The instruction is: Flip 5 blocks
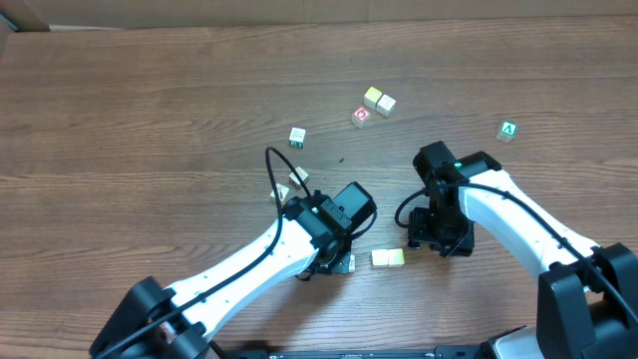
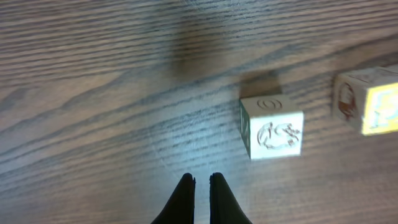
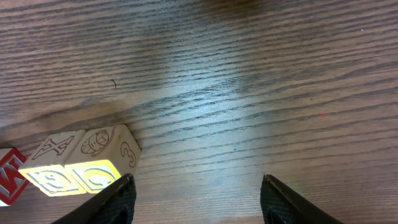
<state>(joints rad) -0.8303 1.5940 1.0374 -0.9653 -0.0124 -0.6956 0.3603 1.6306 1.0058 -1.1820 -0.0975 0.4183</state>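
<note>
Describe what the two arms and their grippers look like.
The left arm and right arm share white shells with black joints. A black cable loops beside the left wrist; a green light glows on the right one. The left gripper and right gripper have plain black tapered fingers.

Pale printed blocks [image 1: 297, 137], scattered, two touching side by side
</note>
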